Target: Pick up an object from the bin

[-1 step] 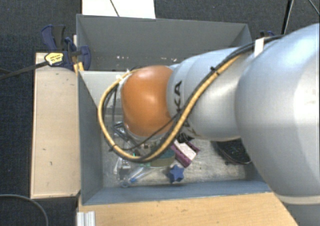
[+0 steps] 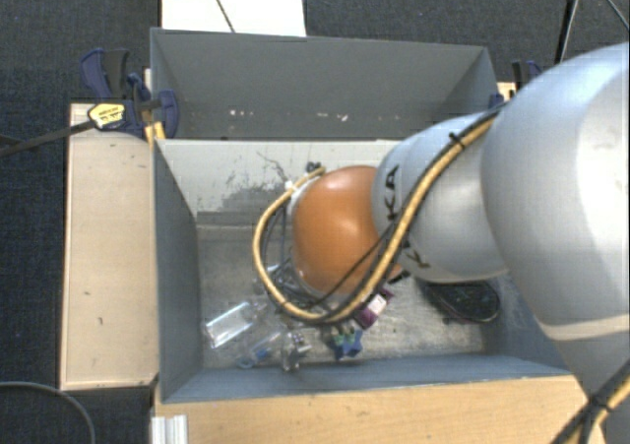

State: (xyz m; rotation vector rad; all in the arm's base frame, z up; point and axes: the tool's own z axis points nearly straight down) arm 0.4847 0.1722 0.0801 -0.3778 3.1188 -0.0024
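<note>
The grey metal bin (image 2: 177, 265) has smooth, sloping sheet walls and a flat floor scuffed with pale scratches. From the right a thick, glossy silver-white arm (image 2: 551, 196) reaches in. It ends in a smooth rounded orange cover (image 2: 330, 230), ringed by a looped yellow-and-black cable (image 2: 264, 235). The claw (image 2: 287, 286) hangs under that cover over the middle of the floor, with dark metal parts of it peeping out at the cover's lower left edge; whether it is apart or together I cannot tell. Just in front of it a small heap of loose things lies near the bin's front wall. Nearest on the left is a crinkled clear plastic packet (image 2: 231, 324), shiny and roughly oblong. It lies flat, its long axis running from lower left to upper right, so its upper end points toward the claw. In front of the packet are small blue and clear scraps (image 2: 268, 353), too jumbled to make out. To the right, by the bottom of the cable loop, a small purple-and-white block (image 2: 373, 310) sits tilted. Just below it is a dark blue-green knobbly piece (image 2: 345, 342). Farther right, partly under the arm, a flat matt black oval thing (image 2: 465, 302) lies with its long axis across the bin.
</note>
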